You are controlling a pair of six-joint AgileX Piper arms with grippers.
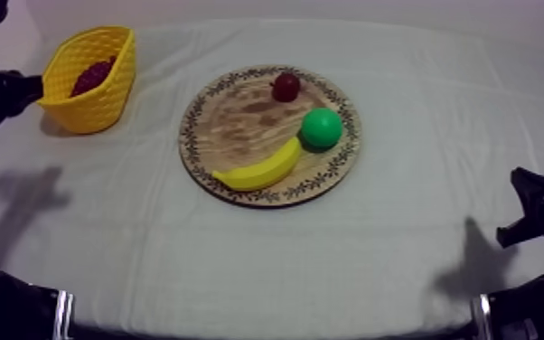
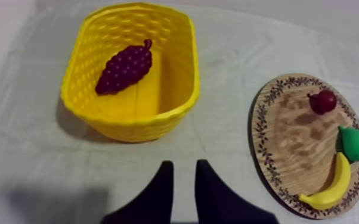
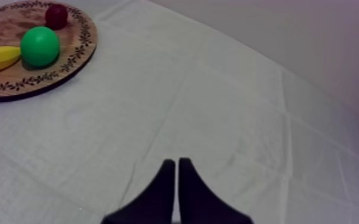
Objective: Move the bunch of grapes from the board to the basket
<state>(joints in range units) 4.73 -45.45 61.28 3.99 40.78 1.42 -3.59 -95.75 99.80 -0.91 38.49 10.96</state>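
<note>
**While both grippers hang back, the grapes lie in the basket**

Where the left wrist view looks down past its own fingers, the left gripper (image 2: pixel 185 170) hangs over bare cloth (image 2: pixel 229 53) with a narrow gap between its fingers and nothing in it. Just beyond it stands the yellow basket (image 2: pixel 128 122), and on the basket's floor lies the bunch of grapes (image 2: pixel 124 70). Its long axis runs aslant. The tapered tip lies nearer the gripper, and the stem end points away toward the far rim and the board's side.

Farther off on the counter, the wooden board (image 2: pixel 289 131) carries the banana (image 2: pixel 331 187), the pear (image 2: pixel 356 143) and the small red fruit (image 2: pixel 323 101).

From above, the basket's wall (image 1: pixel 104 104) covers part of the bunch (image 1: pixel 90 77), so the stem cannot be made out there.

The right gripper (image 3: pixel 176 162) is closed to a thin wedge over the cloth, holding nothing. The board's rim (image 3: pixel 80 53) lies well beyond it.
</note>
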